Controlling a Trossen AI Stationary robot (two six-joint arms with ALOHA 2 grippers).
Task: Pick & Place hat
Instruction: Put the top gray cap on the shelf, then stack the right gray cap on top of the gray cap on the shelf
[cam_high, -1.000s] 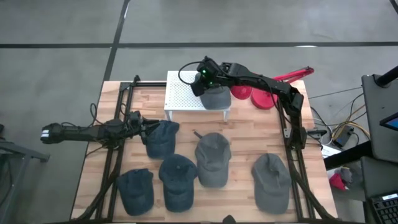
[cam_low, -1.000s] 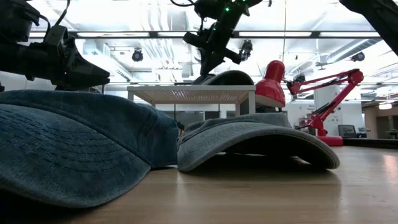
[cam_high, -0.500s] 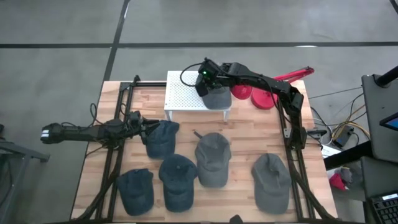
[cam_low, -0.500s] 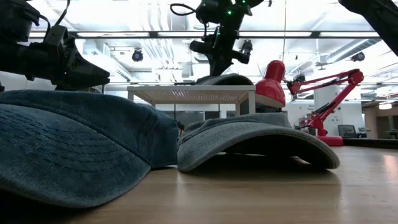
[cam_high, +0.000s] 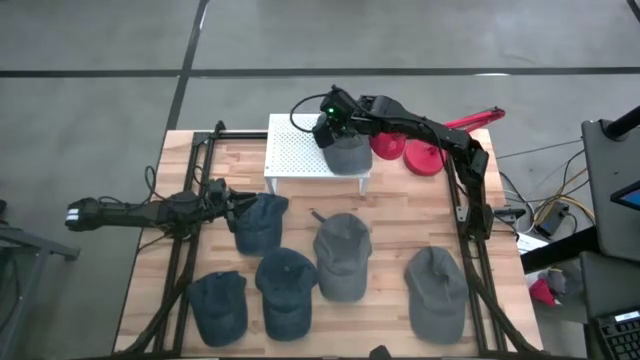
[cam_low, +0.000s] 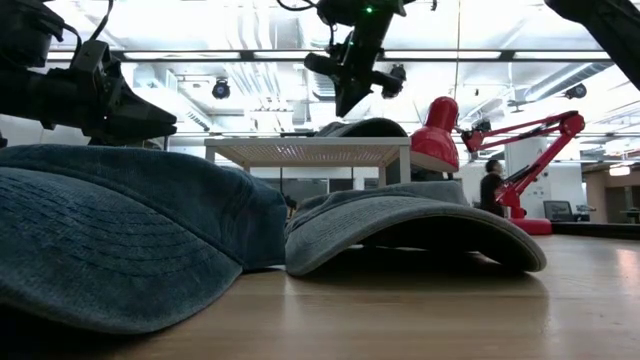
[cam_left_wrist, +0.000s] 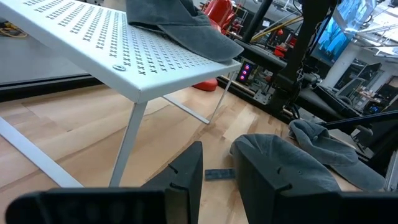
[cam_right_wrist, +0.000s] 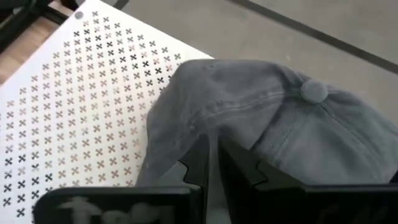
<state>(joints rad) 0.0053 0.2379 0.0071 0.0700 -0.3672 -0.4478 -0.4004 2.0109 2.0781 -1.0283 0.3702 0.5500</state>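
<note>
The grey hat (cam_high: 347, 154) lies on the white perforated stand (cam_high: 295, 152). The right gripper (cam_low: 345, 92) grips it; the right wrist view shows fingers nearly closed on the fabric. The left gripper (cam_high: 232, 205), fingers slightly spread, waits beside a blue cap (cam_high: 260, 220).

Right arm: I see it stretched from its base at the surface's right side toward the far centre, wrist angled down. Right tool (cam_high: 330, 118): raised, its two fingers (cam_right_wrist: 198, 163) nearly together with only a thin gap, holding the grey hat on the white stand. Left arm: lying low and level from the left edge toward the middle. Left tool (cam_high: 236, 203): fingers (cam_left_wrist: 186, 175) parted by a moderate gap; apparently empty, though the overhead view is unclear.
</note>
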